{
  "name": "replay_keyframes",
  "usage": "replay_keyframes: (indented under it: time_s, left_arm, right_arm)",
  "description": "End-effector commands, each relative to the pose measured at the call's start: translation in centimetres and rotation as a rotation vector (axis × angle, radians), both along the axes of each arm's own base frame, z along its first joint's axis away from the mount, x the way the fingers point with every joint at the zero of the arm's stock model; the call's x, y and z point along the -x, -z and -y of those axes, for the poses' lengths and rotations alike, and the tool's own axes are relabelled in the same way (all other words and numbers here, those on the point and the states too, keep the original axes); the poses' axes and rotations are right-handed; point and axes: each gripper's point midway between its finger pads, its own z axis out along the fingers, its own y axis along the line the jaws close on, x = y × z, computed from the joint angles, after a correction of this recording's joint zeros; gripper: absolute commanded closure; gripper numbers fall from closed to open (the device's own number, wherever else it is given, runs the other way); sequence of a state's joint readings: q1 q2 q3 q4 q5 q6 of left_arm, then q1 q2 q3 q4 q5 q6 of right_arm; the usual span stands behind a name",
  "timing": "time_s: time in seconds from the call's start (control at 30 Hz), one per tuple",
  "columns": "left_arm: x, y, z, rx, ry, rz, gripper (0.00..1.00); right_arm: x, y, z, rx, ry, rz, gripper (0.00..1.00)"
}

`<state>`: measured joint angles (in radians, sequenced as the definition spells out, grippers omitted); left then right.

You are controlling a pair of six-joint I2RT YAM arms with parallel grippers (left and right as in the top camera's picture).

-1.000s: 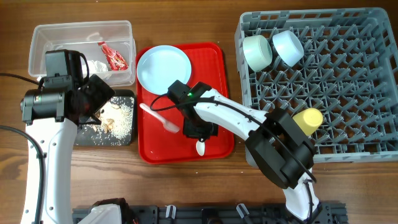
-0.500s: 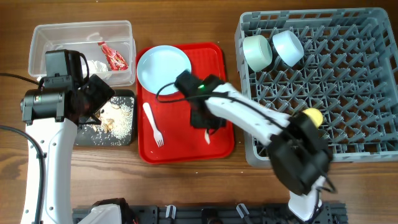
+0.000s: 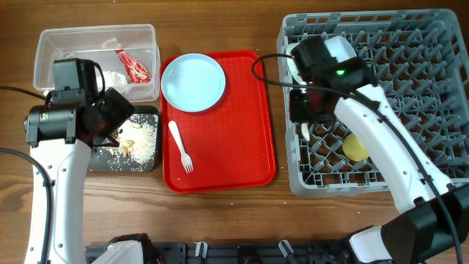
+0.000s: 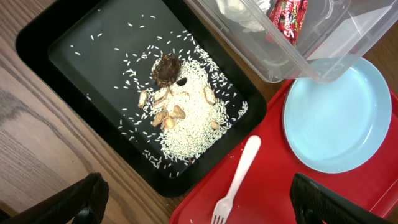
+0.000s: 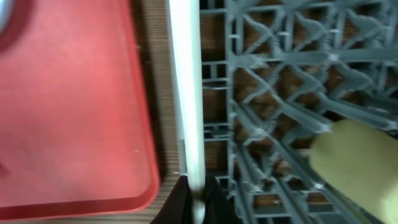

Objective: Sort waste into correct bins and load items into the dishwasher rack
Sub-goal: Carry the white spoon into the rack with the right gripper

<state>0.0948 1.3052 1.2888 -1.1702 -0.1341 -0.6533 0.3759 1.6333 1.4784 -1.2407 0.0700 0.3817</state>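
Note:
My right gripper (image 3: 303,117) is shut on the white spoon (image 3: 305,132), holding it over the left edge of the grey dishwasher rack (image 3: 410,88). In the right wrist view the fingers (image 5: 180,202) pinch the spoon handle (image 5: 185,93) beside the rack (image 5: 280,62). The yellow cup (image 3: 355,147) lies in the rack. Two pale bowls (image 3: 343,47) at its back left are partly hidden by the arm. The blue plate (image 3: 193,82) and white fork (image 3: 180,147) lie on the red tray (image 3: 242,147). My left gripper (image 3: 111,117) is open and empty over the black tray (image 3: 102,158).
The clear tub (image 3: 95,37) at the back left holds the red wrapper (image 3: 133,66) and white tissue (image 3: 113,77). The black tray holds rice and food scraps (image 4: 177,109). The left wrist view also shows the fork (image 4: 236,180) and the plate (image 4: 339,115).
My right arm has carried the spoon from the red tray rightwards to the rack's left edge. The fork, tilted up one second ago, now lies flat on the tray. The left arm is still.

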Motion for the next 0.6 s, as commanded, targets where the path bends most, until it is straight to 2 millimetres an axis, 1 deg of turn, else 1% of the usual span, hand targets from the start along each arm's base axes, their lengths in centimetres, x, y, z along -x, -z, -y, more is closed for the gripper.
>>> replay_keyframes:
  time_s: [0.0, 0.07, 0.17, 0.23, 0.27, 0.33, 0.37, 0.4, 0.5, 0.57]
  left_arm:
    - [-0.1, -0.3, -0.4, -0.011, -0.017, 0.011, 0.05]
    - [-0.1, -0.3, -0.4, -0.011, -0.017, 0.01, 0.05]
    - [-0.1, -0.3, -0.4, -0.011, -0.017, 0.011, 0.05]
    - [-0.1, -0.3, -0.4, -0.011, -0.017, 0.011, 0.05]
    - [-0.1, -0.3, -0.4, -0.011, -0.017, 0.011, 0.05]
    - [-0.1, -0.3, -0.4, -0.011, -0.017, 0.01, 0.05]
    - [-0.1, -0.3, -0.4, -0.011, -0.017, 0.011, 0.05]
    - [-0.1, -0.3, -0.4, -0.011, -0.017, 0.01, 0.05]
    - [0.0, -0.3, -0.4, -0.011, -0.017, 0.007, 0.05]
    - [0.2, -0.3, -0.4, -0.013, -0.017, 0.0, 0.05]
  right_arm:
    - [0.2, 1.1, 1.8, 0.041, -0.024, -0.025, 0.96]
    - [0.5, 2.5, 2.1, 0.043, -0.019, -0.04, 0.96]
    - [0.6, 5.2, 1.1, -0.007, -0.083, -0.042, 0.96]
    - [0.3, 6.4, 1.3, 0.003, -0.076, -0.023, 0.95]
    - [0.1, 6.8, 1.5, 0.014, -0.06, -0.01, 0.93]
    - [-0.4, 7.0, 1.7, 0.024, -0.041, 0.017, 0.89]
    - [-0.7, 7.0, 1.7, 0.028, -0.039, 0.03, 0.82]
    - [-0.9, 6.9, 1.7, 0.026, -0.039, 0.038, 0.7]
    - [-1.5, 6.6, 1.5, 0.018, -0.039, 0.061, 0.62]
    - [-2.1, 5.8, 1.3, 0.011, -0.041, 0.086, 0.56]
